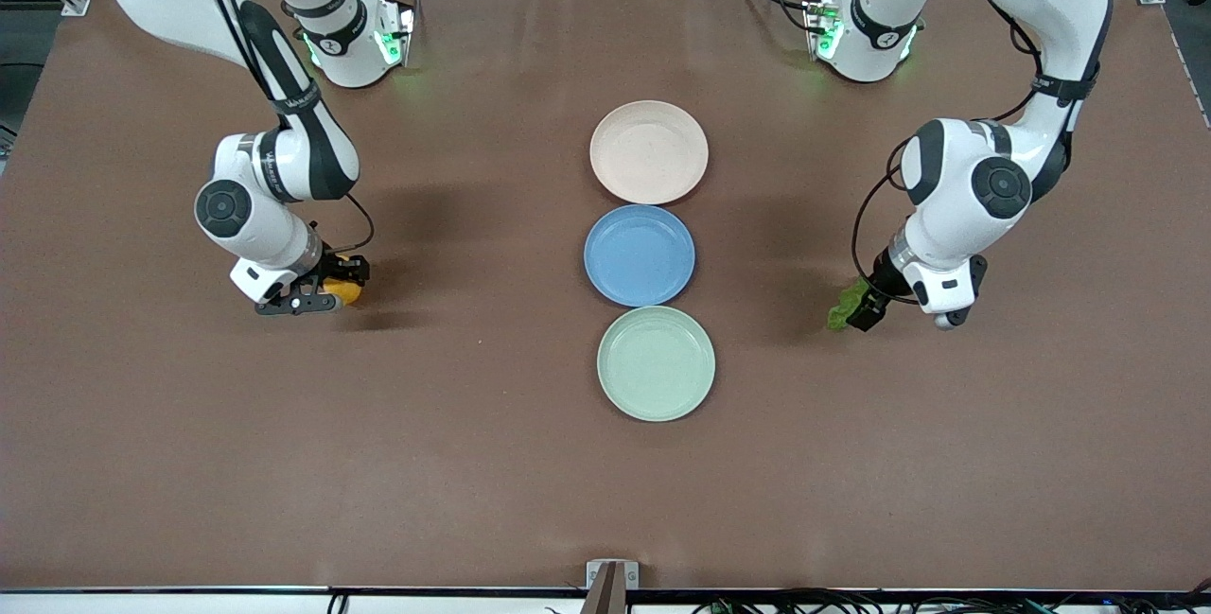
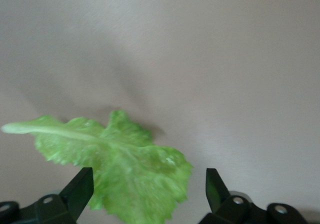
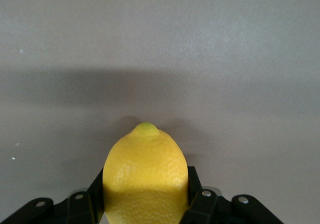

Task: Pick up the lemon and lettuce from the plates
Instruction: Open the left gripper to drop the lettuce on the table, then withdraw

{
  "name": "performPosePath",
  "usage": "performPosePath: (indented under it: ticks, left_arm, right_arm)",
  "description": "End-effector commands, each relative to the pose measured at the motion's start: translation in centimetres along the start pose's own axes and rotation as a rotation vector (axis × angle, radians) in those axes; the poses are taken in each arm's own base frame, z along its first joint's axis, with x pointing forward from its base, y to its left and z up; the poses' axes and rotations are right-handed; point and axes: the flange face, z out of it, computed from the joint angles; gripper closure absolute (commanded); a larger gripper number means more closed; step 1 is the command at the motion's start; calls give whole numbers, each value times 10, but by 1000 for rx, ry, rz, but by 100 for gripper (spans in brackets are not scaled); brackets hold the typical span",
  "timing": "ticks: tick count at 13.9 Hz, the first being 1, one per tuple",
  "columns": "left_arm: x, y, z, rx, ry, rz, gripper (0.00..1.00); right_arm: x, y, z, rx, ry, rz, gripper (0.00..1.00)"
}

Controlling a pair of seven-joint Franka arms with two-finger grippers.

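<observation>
Sitting tight between two black fingers, the lemon (image 3: pixel 145 176) is bright yellow with a little green tip, and its bumpy skin fills the low part of the right wrist view. The right gripper (image 1: pixel 326 290) is clamped on the lemon, one finger (image 3: pixel 85 204) pressed on each side of it. In the front view the lemon (image 1: pixel 345 290) is low down at the brown table (image 1: pixel 454 463), toward the right arm's end and well apart from the plates. I cannot tell if it touches the table top. The lettuce (image 2: pixel 120 171) is a crinkled green leaf with a pale stem. It shows between the fingers (image 2: pixel 80 189) of the left gripper (image 2: pixel 149 191), which are spread wide apart with gaps beside the leaf, so they do not squeeze it. From the front the lettuce (image 1: pixel 845 305) peeks out just beside the left gripper (image 1: pixel 866 311), low over the table toward the left arm's end and away from the plates. Three round plates sit in a row down the middle of the table, each just beside the next. The beige-pink plate (image 1: pixel 649 152) is farthest from the front camera, the blue plate (image 1: pixel 640 255) is in the middle, and the mint green plate (image 1: pixel 656 363) is nearest. All three plates have nothing on them.
</observation>
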Motion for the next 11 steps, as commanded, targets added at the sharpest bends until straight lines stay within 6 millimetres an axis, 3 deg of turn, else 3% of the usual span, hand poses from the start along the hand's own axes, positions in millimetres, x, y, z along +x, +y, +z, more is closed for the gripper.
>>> performPosePath:
  ticks: [1, 3, 7, 8, 9, 10, 11]
  left_arm:
    - [2, 8, -18, -20, 16, 36, 0]
    - [-2, 15, -30, -16, 10, 62, 0]
    - [0, 27, -69, 103, -84, 298, 1]
    - [3, 31, -81, 137, -120, 386, 1]
    - [6, 31, -93, 164, -155, 460, 1]
    - [18, 27, -114, 169, -177, 529, 1]
    - [31, 17, -135, 163, -186, 578, 1]
  right_arm:
    - [-10, -1, 4, 15, -5, -11, 89]
    - [-19, -2, 11, 15, -26, -14, 86]
    - [-29, -5, 14, 16, -42, -19, 82]
    - [-29, -5, 14, 16, -42, -19, 75]
    - [-28, -5, 15, 16, -42, -29, 59]
    - [-28, -4, 15, 16, -41, -33, 11]
    - [-27, -2, 14, 16, -38, -30, 0]
